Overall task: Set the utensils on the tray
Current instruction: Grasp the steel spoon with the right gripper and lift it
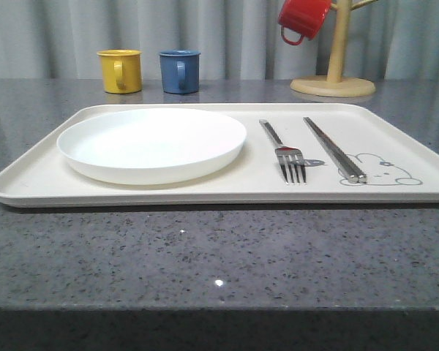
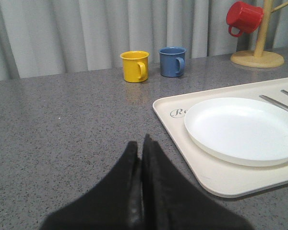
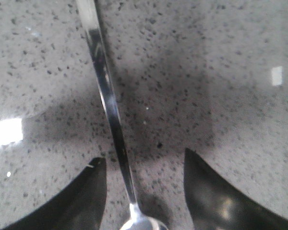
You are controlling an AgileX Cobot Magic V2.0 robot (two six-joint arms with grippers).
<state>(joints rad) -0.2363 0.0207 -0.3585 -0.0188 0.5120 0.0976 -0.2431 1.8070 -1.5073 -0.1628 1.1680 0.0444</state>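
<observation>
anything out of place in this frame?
One thing: the spoon lies on the grey countertop, between the right end effector's open fingers, while the plate, fork and chopsticks already sit on the tray. Nothing looks spilled or damaged.

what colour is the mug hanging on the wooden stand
Red. The mug hanging on the wooden stand shows best in the left wrist view.

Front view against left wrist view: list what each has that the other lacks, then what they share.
Front alone: the fork's head, the chopsticks in full and the rabbit drawing on the tray.

Left wrist alone: the left gripper, jaws shut, above bare counter beside the tray.

Both: white plate on the tray, yellow mug, blue mug, red mug on its wooden stand.
</observation>
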